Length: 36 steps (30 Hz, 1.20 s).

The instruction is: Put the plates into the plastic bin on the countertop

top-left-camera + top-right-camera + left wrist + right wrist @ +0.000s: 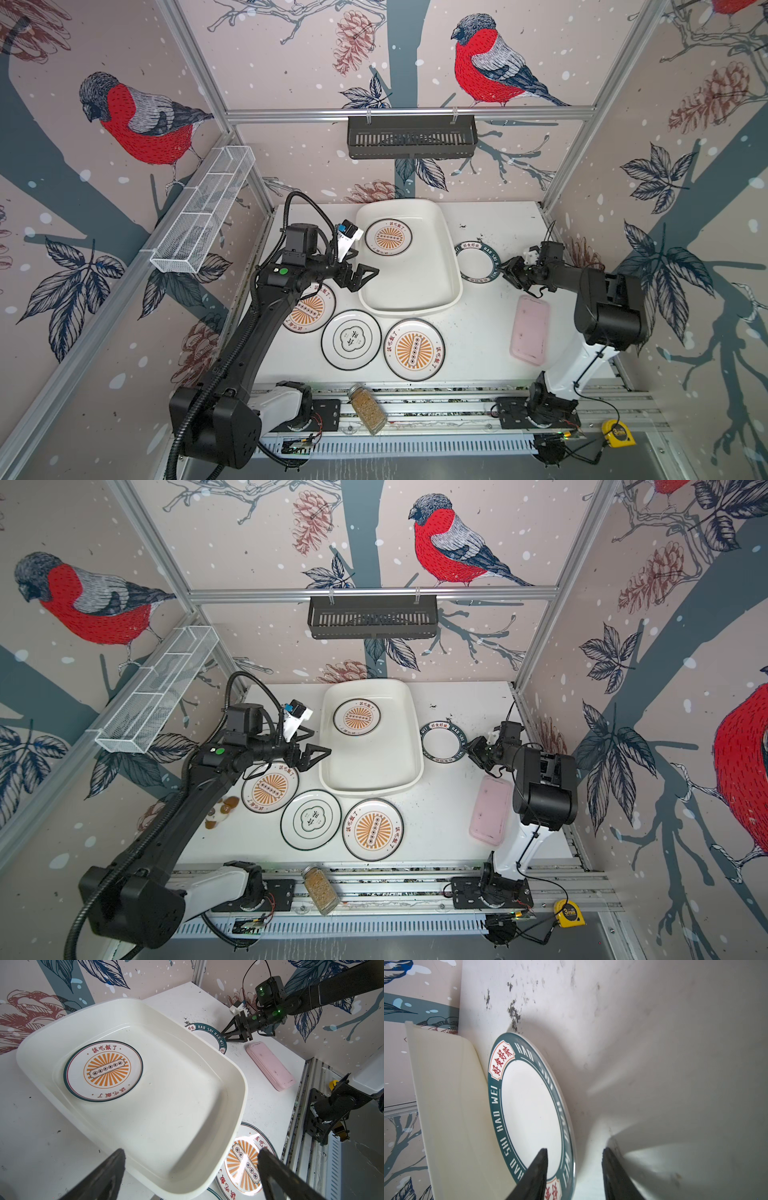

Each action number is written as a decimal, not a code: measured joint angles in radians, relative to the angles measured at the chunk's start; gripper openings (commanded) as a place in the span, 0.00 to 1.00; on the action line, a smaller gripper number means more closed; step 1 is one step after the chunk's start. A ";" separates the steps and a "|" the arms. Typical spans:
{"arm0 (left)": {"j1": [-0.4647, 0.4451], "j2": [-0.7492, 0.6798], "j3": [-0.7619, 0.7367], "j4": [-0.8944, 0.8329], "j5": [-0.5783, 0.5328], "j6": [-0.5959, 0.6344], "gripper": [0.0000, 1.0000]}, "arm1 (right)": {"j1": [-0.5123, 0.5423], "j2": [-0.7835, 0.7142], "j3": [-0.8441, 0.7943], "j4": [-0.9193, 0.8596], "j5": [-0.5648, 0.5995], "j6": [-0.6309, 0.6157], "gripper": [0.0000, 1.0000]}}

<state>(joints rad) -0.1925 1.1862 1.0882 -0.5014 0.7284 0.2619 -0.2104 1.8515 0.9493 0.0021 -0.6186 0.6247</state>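
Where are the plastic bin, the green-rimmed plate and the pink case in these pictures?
plastic bin (411, 278): in a top view, on the bare floor of the bin.
green-rimmed plate (529, 1105): in the right wrist view, on its white centre.
pink case (530, 330): in a top view, on the middle of its top face.

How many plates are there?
5. One sunburst plate lies in the plastic bin, a green-rimmed plate right of it; in front sit a second sunburst plate, a cloud-emblem plate and a third sunburst plate. Others may hide beneath.
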 measured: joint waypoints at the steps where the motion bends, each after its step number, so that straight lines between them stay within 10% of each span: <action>1: 0.000 0.000 0.000 0.000 0.000 0.000 0.98 | 0.000 0.011 0.005 0.008 -0.008 0.000 0.41; 36: 0.000 -0.002 0.004 0.000 0.000 -0.002 0.98 | -0.008 0.126 0.018 0.214 -0.122 0.053 0.04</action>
<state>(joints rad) -0.1925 1.1847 1.0924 -0.5014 0.7288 0.2596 -0.2184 1.9774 0.9668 0.2165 -0.7410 0.6777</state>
